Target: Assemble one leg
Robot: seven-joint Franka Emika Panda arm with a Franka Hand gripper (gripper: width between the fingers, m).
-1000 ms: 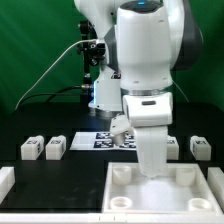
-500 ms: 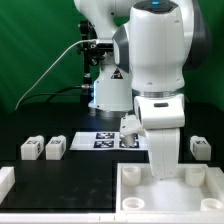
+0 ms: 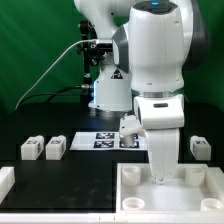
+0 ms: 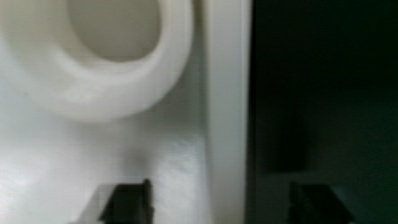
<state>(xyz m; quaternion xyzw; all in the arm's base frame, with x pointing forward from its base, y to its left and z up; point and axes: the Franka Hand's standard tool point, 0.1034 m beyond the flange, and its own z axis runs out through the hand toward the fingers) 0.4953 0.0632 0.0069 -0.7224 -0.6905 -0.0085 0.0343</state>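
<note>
Straddles the tabletop rim with end effector released, nothing clenched, just beside a round socket. Probably meant to grip or shift that panel first. Leaves nearest leg well apart from end effector, untouched on counter.

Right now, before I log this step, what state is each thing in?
tabletop: flat, visible sockets empty
hand: open, astride the tabletop's rim
two legs, exterior view's left: loose, apart from the tabletop
leg, exterior view's right: loose too
</note>
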